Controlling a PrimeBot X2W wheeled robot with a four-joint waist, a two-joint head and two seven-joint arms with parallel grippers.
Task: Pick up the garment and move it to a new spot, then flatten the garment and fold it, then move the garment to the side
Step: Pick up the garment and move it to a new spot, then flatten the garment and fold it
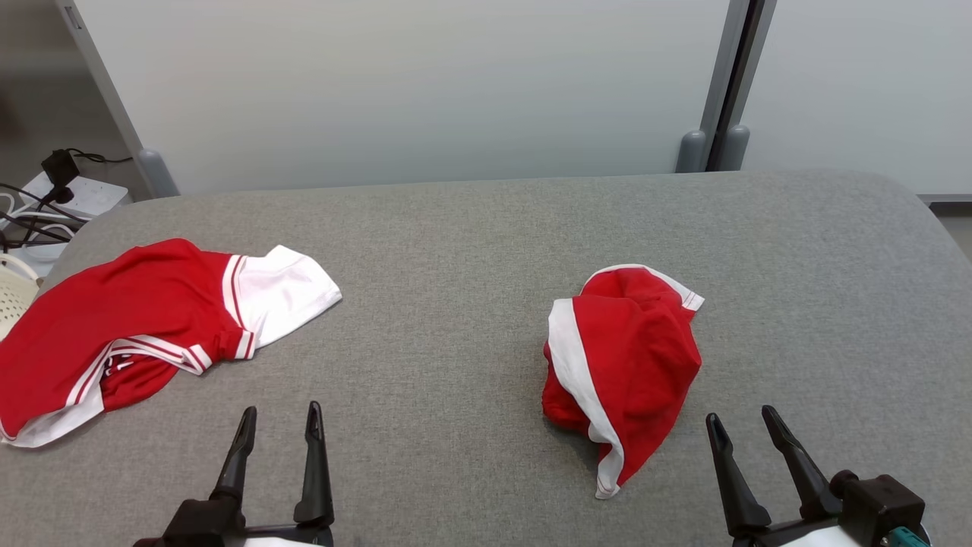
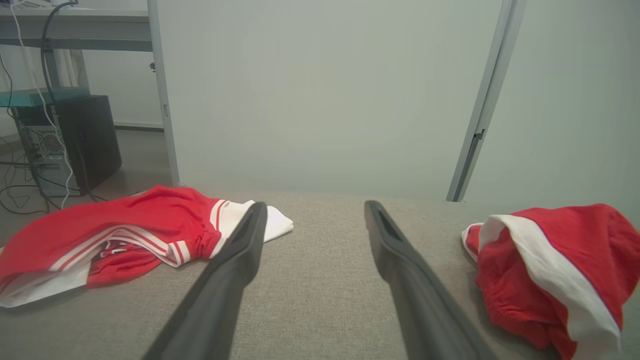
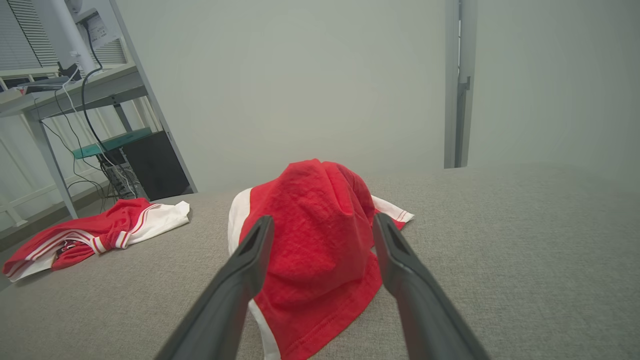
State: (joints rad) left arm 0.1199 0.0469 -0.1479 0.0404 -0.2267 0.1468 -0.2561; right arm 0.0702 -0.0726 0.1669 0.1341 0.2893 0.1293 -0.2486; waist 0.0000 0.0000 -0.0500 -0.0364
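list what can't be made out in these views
Spread garment: head view's left edge cuts off its end.
Crumpled garment: its own folds hide its shape; left wrist view's right edge crops it; jaws of the right gripper cover part in right wrist view.
Pale basket-like thing: mostly cropped at head view's left edge.

Grey table (image 1: 486, 228); red-white garment (image 1: 137, 319) left, crumpled red garment (image 1: 630, 357) right.
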